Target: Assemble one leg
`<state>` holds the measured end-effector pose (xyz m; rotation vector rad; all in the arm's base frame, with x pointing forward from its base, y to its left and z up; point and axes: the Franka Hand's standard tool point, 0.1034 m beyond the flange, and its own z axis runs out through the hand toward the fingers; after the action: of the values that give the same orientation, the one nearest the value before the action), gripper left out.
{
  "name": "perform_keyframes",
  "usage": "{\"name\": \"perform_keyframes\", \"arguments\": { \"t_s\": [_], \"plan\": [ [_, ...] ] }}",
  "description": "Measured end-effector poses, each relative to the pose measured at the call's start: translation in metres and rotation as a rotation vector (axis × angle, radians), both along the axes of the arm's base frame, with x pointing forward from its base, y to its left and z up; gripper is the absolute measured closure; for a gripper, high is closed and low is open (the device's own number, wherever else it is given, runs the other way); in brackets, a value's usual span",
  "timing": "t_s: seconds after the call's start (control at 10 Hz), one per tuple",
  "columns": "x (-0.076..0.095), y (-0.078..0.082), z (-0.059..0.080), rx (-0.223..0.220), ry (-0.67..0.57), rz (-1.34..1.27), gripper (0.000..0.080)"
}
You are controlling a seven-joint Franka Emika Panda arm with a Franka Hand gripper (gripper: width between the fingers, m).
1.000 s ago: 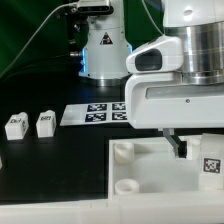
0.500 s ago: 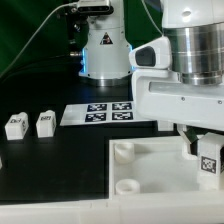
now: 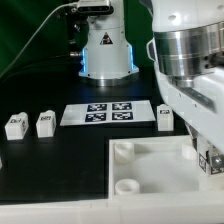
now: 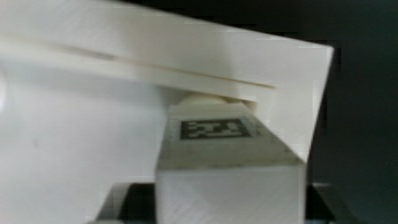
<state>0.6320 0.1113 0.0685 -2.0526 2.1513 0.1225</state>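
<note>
Here, the small white plastic stubby leg [image 3: 211,161] with its black-and-white square tag was seen at the exterior view's right edge, over the large white square tabletop panel [image 3: 150,175] with round corner sockets. The leg was held between the dark fingers of the two-finger gripper [image 3: 208,160], which were closed against its sides. In the wrist view the same leg [image 4: 217,128] was shown between the fingers [image 4: 157,170], its tag facing the camera, its far end apparently meeting the white panel [image 4: 107,100]; whether it was seated in a socket could not be told.

Three further white stubby legs were recorded lying on the black table [image 3: 60,160]: two [image 3: 14,125] [image 3: 44,123] at the exterior view's left and one [image 3: 165,116] just beside the thin white marker board [image 3: 108,113], at its right-hand end. An open round socket [image 3: 128,187] was visible at the panel's near corner.
</note>
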Motion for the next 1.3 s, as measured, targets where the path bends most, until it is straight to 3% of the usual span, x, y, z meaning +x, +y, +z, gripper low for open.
{"name": "perform_keyframes", "arguments": {
  "t_s": [0.2, 0.5, 0.7, 0.8, 0.9, 1.0, 1.3],
  "plan": [
    [-0.002, 0.000, 0.000, 0.037, 0.020, -0.247, 0.0503],
    [-0.002, -0.004, 0.001, 0.043, 0.048, -0.440, 0.0502],
    [-0.003, -0.004, 0.000, 0.039, 0.049, -0.432, 0.0489],
    [-0.003, -0.004, 0.000, 0.039, 0.049, -0.432, 0.0303],
    [-0.003, -0.004, -0.001, 0.039, 0.049, -0.431, 0.0303],
    [-0.003, -0.003, 0.000, 0.039, 0.045, -0.431, 0.0180],
    [-0.007, 0.012, 0.014, 0.051, 0.021, -0.416, 0.0156]
  ]
}}
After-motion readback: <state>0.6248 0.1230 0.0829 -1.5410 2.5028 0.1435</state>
